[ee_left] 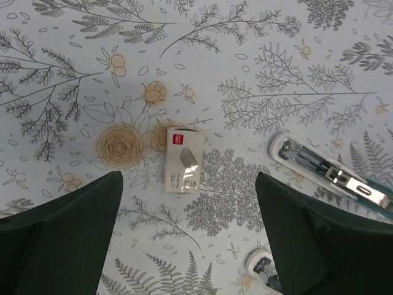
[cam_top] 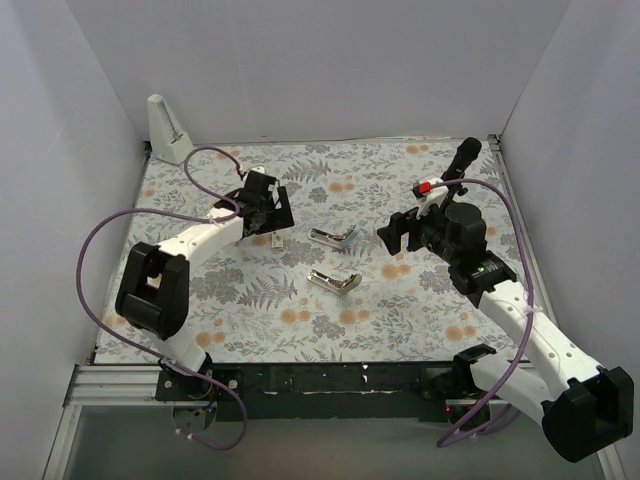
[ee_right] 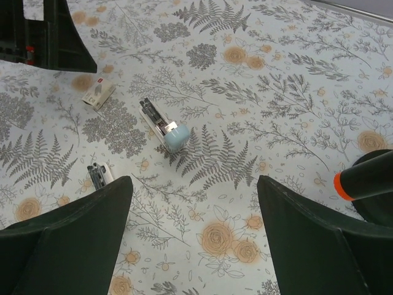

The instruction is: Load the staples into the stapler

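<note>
1. Near the table's centre the stapler (cam_top: 333, 236) lies open with its rail showing; a second stapler (cam_top: 335, 281) sits just beside it, closer to the front edge.
2. We see the staple box (ee_left: 184, 158) left of them, untouched.
3. Our left gripper (ee_left: 190, 239) hovers over the box, wide open and empty; so is our right gripper (ee_right: 193, 239).
4. We judge that loading has not begun.
</note>
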